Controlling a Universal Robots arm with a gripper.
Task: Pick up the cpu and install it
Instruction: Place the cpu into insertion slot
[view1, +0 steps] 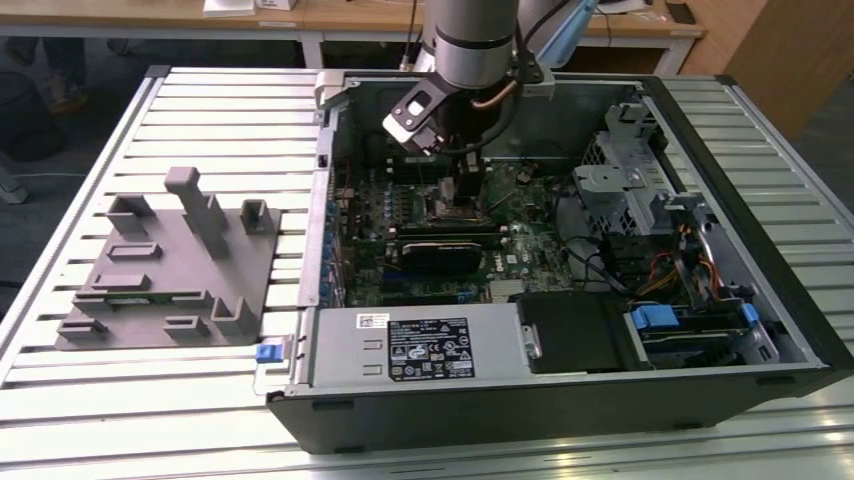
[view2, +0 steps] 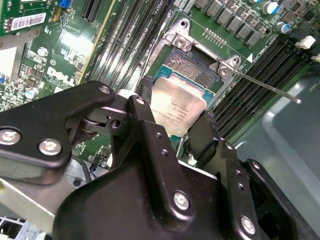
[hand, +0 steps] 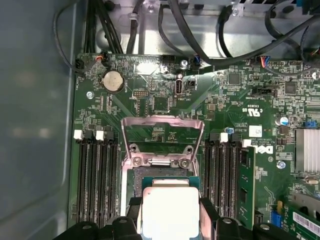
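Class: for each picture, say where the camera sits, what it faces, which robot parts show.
Exterior view: off the arm, looking down into the computer case; arm shows.
First wrist view: at the wrist, facing the motherboard; gripper shows.
Second wrist view: at the wrist, facing the socket; gripper shows.
Both wrist views share the gripped cpu.

Grey arm (view1: 474, 40), black screw-studded claw (view2: 176, 100)
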